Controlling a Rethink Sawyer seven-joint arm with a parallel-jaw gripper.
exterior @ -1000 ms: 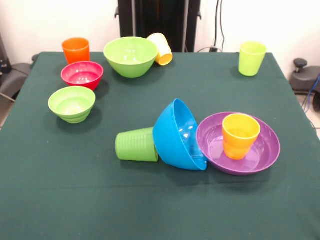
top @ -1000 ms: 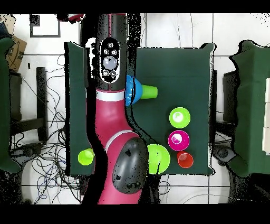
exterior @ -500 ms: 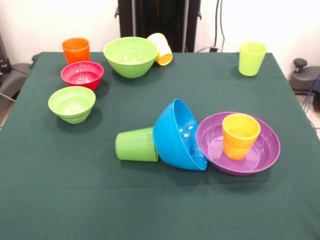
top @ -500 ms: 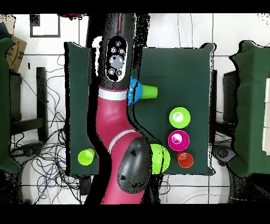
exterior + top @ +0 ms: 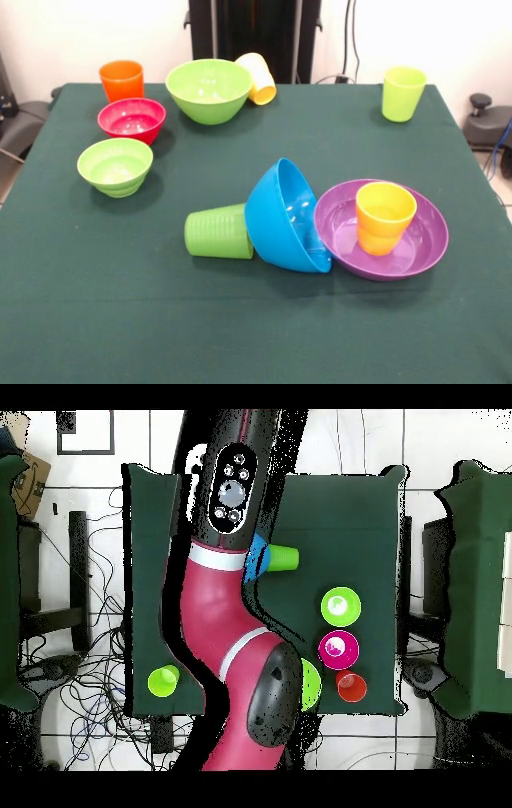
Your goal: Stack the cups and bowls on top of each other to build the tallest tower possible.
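Note:
In the front view an orange-yellow cup (image 5: pixel 384 217) stands upright in the wide purple bowl (image 5: pixel 428 240). The large blue bowl (image 5: pixel 286 216) is tipped on its side, leaning on the purple bowl's rim. The green ribbed cup (image 5: pixel 218 231) lies on its side against the blue bowl. The orange cup (image 5: pixel 122 80), red bowl (image 5: pixel 131 120), small lime bowl (image 5: pixel 115 166) and large lime bowl (image 5: pixel 209 90) stand apart at the far left. A pale yellow cup (image 5: pixel 258 78) lies tipped beside the large lime bowl. The yellow-green cup (image 5: pixel 402 93) stands far right. No gripper shows.
In the overhead view the red and black arm (image 5: pixel 225 614) reaches across the green table (image 5: pixel 340 514) and hides the purple bowl. The blue bowl (image 5: pixel 258 559) and green cup (image 5: pixel 285 557) peek out beside it. Cables lie on the floor around the table.
In the overhead view the arm has swung toward the picture's right and covers more of the blue bowl and the large lime bowl. The cups and bowls have not moved.

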